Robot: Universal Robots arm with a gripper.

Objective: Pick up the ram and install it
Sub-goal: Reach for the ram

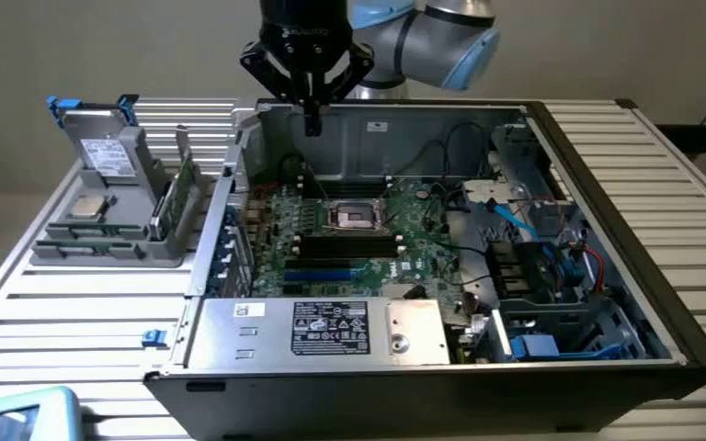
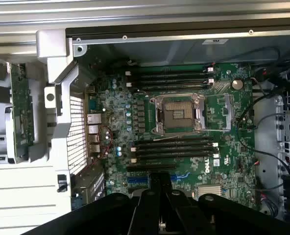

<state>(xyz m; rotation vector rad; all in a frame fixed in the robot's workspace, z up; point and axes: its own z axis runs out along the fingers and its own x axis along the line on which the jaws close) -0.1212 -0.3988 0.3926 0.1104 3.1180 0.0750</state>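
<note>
Step in hand: the pick-up, judged not yet begun. The gripper (image 1: pixel 313 115) hangs over the inside of the open computer case (image 1: pixel 598 184), well apart from the ram (image 1: pixel 179 197).
Fingers: drawn together to a narrow tip and holding nothing; the wrist view has them meeting above the motherboard (image 2: pixel 184 127).
Where the ram is: outside the case, on the exterior view's left. It stands on its long edge in a grey holder (image 1: pixel 102 250) on the slatted table (image 1: pixel 71 312), at the holder's front, with an upright green card between it and the case's side wall.
Neighbours: a grey drive (image 1: pixel 110 152) with blue tabs stands upright in the same holder, near the ram (a poor thing to brush on the way in).
How to do it well: the fingers would need to part before they come down. They should come from straight above and close across the stick's thin faces near the middle of its length, so it lifts level and does not swing. The holder's own parts leave little room either side.
How the ram looks: a long, very narrow green board (image 2: pixel 21 110), flat and thin, tilted a little in its holder; its chips are too small to make out.
Where it belongs: the black memory slots (image 2: pixel 172 147) beside the open processor socket (image 2: pixel 179 113) look empty.
</note>
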